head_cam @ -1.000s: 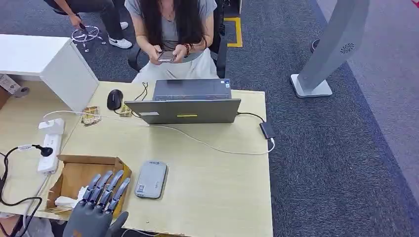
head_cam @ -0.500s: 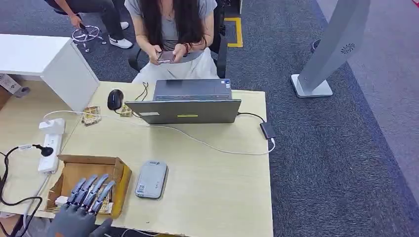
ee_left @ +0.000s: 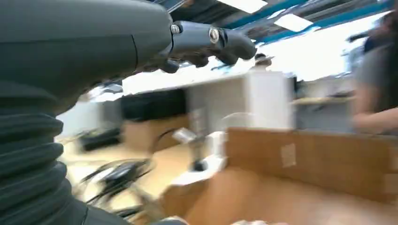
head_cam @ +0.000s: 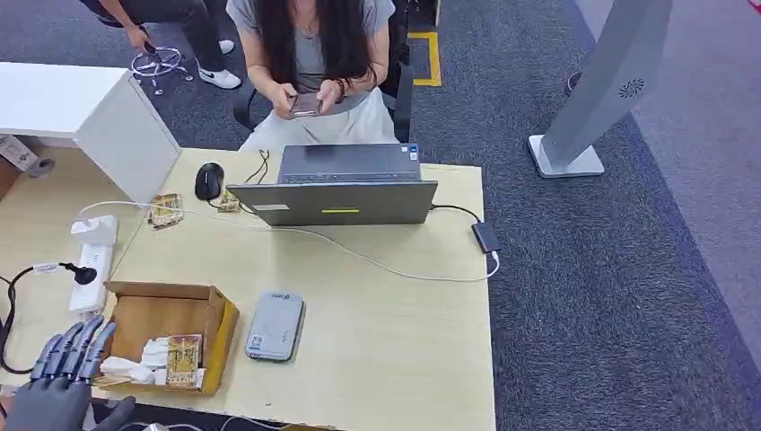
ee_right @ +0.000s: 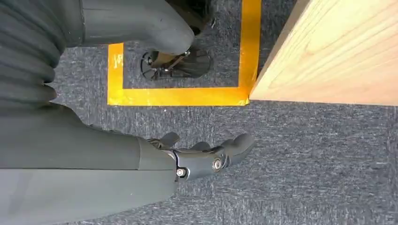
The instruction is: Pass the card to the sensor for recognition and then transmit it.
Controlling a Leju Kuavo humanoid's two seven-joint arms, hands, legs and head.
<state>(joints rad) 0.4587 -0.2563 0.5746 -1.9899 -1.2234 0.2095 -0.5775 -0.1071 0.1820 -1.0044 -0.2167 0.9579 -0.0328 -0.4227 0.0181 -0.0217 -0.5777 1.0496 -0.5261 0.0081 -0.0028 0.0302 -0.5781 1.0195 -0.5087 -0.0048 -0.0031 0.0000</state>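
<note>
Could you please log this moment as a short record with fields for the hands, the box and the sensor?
left hand: empty, fingers apart, left of the cardboard box
right hand: hanging over carpet, holding nothing
card: lying in the box beside white wrapping
sensor: grey, flat on the table, right of the box

Even bright overhead light, soft shadows, head view sharp, left wrist view motion-blurred, glare blown out at 2 o'clock
</note>
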